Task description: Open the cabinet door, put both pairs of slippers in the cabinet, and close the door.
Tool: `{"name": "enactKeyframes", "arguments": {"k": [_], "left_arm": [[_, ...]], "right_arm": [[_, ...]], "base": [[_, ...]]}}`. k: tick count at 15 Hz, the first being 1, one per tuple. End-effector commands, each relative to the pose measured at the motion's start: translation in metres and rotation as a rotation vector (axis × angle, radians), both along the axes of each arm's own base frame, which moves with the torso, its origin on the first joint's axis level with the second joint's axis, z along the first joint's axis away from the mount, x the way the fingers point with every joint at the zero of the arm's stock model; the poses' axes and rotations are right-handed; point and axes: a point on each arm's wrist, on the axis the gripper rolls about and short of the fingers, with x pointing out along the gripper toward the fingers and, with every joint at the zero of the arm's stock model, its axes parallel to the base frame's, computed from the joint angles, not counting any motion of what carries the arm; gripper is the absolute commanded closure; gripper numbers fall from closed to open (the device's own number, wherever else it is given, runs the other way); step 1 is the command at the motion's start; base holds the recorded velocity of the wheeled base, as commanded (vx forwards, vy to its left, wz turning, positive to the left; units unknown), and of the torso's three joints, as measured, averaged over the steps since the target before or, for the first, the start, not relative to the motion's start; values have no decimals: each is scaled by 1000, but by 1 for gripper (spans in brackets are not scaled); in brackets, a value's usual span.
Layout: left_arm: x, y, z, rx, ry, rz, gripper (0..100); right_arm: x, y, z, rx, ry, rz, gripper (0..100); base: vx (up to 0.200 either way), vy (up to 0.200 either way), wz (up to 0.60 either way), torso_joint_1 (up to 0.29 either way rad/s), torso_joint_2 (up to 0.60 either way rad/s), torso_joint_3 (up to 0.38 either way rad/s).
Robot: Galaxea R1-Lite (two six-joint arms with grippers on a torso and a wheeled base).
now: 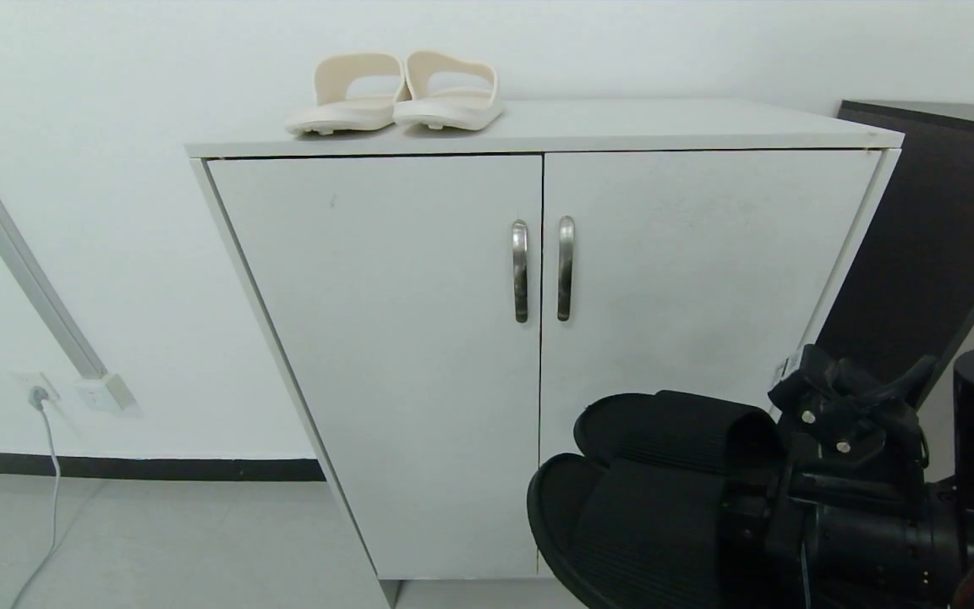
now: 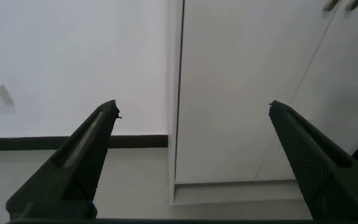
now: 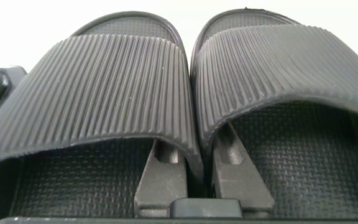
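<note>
The white cabinet (image 1: 419, 355) stands with both doors shut, its two metal handles (image 1: 521, 271) side by side at the middle seam. A cream pair of slippers (image 1: 398, 93) lies on its top at the left. My right gripper (image 3: 194, 186) is shut on the black pair of slippers (image 1: 656, 499), pinching the two inner edges together low in front of the right door. The ribbed black straps (image 3: 117, 87) arch over the fingers (image 3: 160, 183). My left gripper (image 2: 191, 112) is open with nothing between its fingers, near the cabinet's lower left corner (image 2: 176, 180).
A dark panel (image 1: 935, 254) leans right of the cabinet. On the left wall are a slanting cable duct (image 1: 22, 262), a socket and a hanging cord (image 1: 51, 482). Bare grey floor (image 1: 157, 541) lies left of the cabinet.
</note>
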Motion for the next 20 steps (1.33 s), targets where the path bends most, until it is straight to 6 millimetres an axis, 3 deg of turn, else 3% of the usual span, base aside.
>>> {"name": "enactKeyframes", "arguments": {"k": [1,3,5,8,9,11,15,20], "left_arm": [[61,-6,40,-42,169,-244,0],[91,-14,52,-47,169,-394,0],[124,-38,69,-37,153,-564,0],[154,-76,86,-42,171,-737,0],[159,-82,88,-46,178,-759,0],[178,-113,100,-72,198,-851,0],[198,-167,120,-141,172,-996,0],[232,-207,122,-185,186,-1105,0]], "right_arm": [[0,0,0,-1,1,2,100],[0,0,-3,-8,8,4,100],[0,0,-5,-12,13,5,100],[0,2,-5,-13,18,14,100],[-1,3,-5,-13,18,18,100],[-2,4,-7,-17,22,26,100],[-7,4,-14,-26,47,74,100],[-6,6,-21,-43,73,87,100]], "base": [[0,0,0,0,0,0],[0,0,0,0,0,0],[0,0,0,0,0,0],[0,0,0,0,0,0],[0,0,0,0,0,0],[0,0,0,0,0,0],[0,0,0,0,0,0],[0,0,0,0,0,0]]}}
